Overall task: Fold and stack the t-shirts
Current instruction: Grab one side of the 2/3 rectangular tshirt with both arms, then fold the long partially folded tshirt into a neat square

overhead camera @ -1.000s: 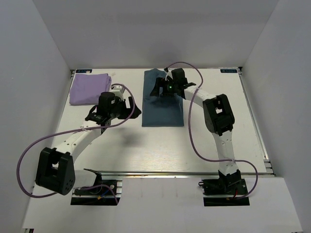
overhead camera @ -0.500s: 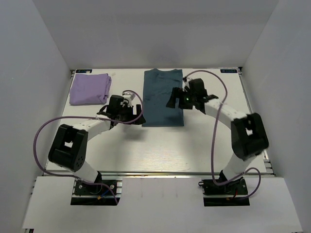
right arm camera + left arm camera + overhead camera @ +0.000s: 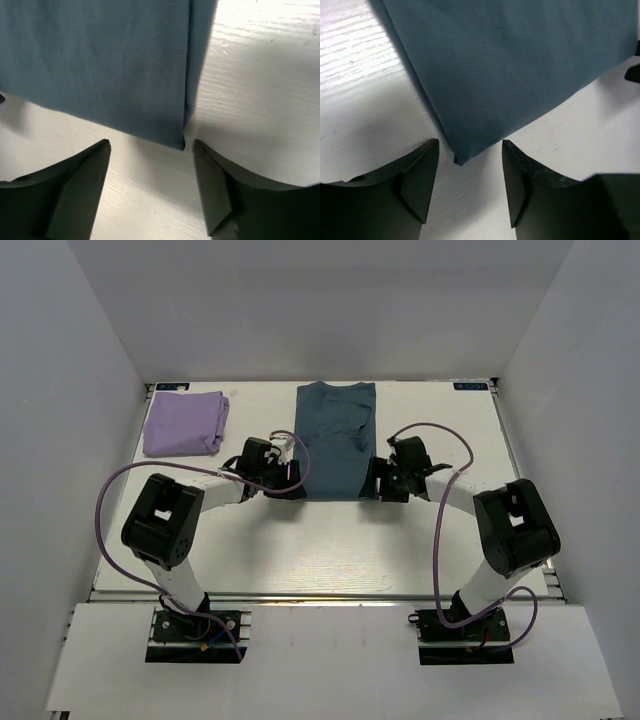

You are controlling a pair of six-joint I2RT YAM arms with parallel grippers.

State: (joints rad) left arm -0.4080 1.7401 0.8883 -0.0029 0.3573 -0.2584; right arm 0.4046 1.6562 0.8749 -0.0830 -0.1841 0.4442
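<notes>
**A:** Where does the dark teal t-shirt (image 3: 336,440) lie, seen from the grippers?

**B:** It is one long narrow strip. Its long axis runs straight away from both of them, toward the far side of the table (image 3: 300,550). Its near hem (image 3: 336,496) lies crosswise, between the two. (The lavender t-shirt (image 3: 183,424) is already a folded packet, well apart, far off to the left of the left gripper (image 3: 283,480).)

**A:** Which arm is nearer?

**B:** Neither, it is symmetric. The near-left corner of the hem sits between the jaws of the left gripper, and the near-right corner sits the same way in the right gripper (image 3: 378,483).

**A:** Do they hold it?

**B:** No. Both stand open, with one finger on each side of a corner and bare table showing between. Nothing is gripped.

**A:** And the next move?

**B:** In my judgement, each pinches its corner and both carry the hem forward along the long axis. They should travel parallel, otherwise the fold will go skew.
</notes>
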